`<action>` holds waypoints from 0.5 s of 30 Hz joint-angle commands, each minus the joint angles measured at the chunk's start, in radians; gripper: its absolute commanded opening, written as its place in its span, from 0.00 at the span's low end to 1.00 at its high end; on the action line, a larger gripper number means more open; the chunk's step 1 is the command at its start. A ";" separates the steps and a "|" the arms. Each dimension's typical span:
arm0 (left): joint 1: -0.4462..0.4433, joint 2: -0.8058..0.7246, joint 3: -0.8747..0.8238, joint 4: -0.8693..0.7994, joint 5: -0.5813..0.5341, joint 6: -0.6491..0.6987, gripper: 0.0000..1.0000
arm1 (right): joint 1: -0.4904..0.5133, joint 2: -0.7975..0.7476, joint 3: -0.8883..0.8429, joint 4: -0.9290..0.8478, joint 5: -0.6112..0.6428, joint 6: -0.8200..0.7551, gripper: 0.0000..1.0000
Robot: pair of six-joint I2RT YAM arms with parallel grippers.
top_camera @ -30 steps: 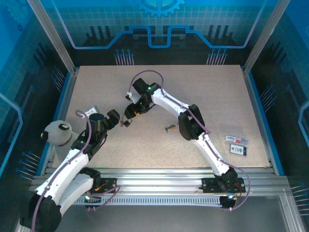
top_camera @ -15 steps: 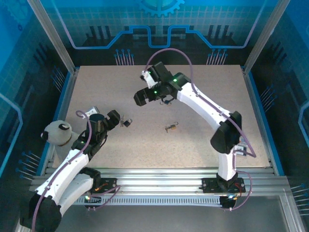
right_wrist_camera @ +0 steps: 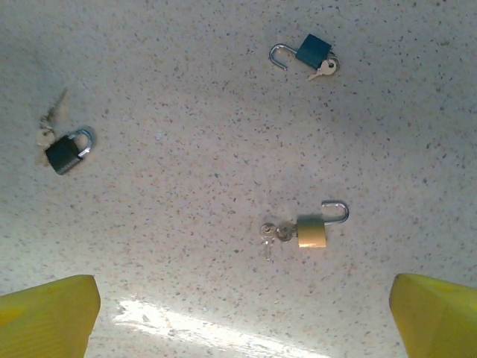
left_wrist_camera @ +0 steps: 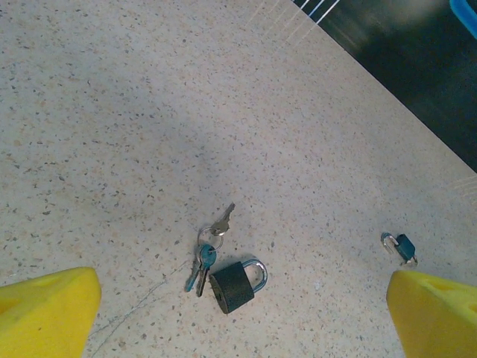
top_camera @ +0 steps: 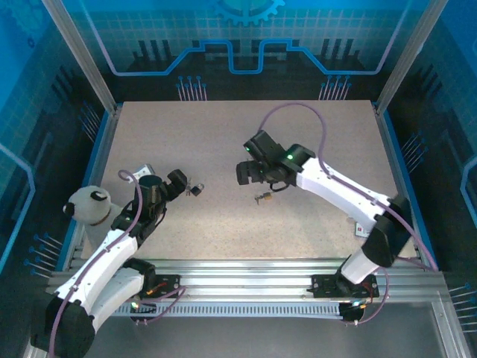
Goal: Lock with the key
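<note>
Off at 9 o'clock of the table [top_camera: 223, 127] a plush toy [top_camera: 89, 205] sits at the edge, well apart from the work and, I'd say, no part of it.

The left gripper [left_wrist_camera: 240, 313] has its yellow fingertips [left_wrist_camera: 45, 309] spread wide with nothing between them. It looks down on the black padlock [left_wrist_camera: 237, 283], which lies flat near 6 o'clock in the left wrist view. The padlock's shackle looks seated at both ends, and its bunch of keys [left_wrist_camera: 207, 253] touches it at about 11 o'clock. My guess is that this one needs no more attention.

In the right wrist view the blue padlock [right_wrist_camera: 311, 48] lies toward 1 o'clock, shackle swung open. A key [right_wrist_camera: 324, 68] is against its body, though I can't tell whether it is in the keyhole.

The brass padlock [right_wrist_camera: 311, 231] lies just right of centre with its shackle open and its keys [right_wrist_camera: 272, 233] touching it at 9 o'clock.

The right gripper [right_wrist_camera: 240, 313] hangs above this padlock, fingers fully parted and empty. It seems poised that way to come down on the brass padlock or its keys.

I see no tray or box. Everything lies loose on the bare tabletop.
</note>
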 commanded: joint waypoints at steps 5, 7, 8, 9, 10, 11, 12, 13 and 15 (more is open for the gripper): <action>-0.010 0.000 -0.013 0.026 0.015 -0.010 0.99 | 0.010 -0.143 -0.302 0.212 0.018 0.281 1.00; -0.010 -0.001 -0.014 0.030 0.017 -0.012 0.99 | 0.028 -0.141 -0.318 0.200 0.051 0.338 1.00; -0.010 0.000 -0.016 0.032 0.017 -0.011 0.99 | 0.038 -0.136 -0.317 0.184 0.069 0.366 1.00; -0.010 0.002 -0.016 0.034 0.019 -0.013 0.99 | 0.054 -0.125 -0.309 0.164 0.093 0.395 1.00; -0.010 0.005 -0.016 0.035 0.020 -0.013 0.99 | 0.064 -0.105 -0.294 0.130 0.112 0.436 1.00; -0.011 0.006 -0.015 0.033 0.021 -0.013 0.99 | 0.068 -0.081 -0.276 0.098 0.114 0.469 1.00; -0.010 0.009 -0.015 0.034 0.020 -0.014 0.99 | 0.072 -0.052 -0.256 0.072 0.106 0.494 1.00; -0.012 0.008 -0.015 0.033 0.021 -0.013 0.99 | 0.072 -0.020 -0.239 0.062 0.089 0.505 1.00; -0.010 0.007 -0.015 0.031 0.018 -0.012 0.99 | 0.069 0.032 -0.219 0.058 0.049 0.536 1.00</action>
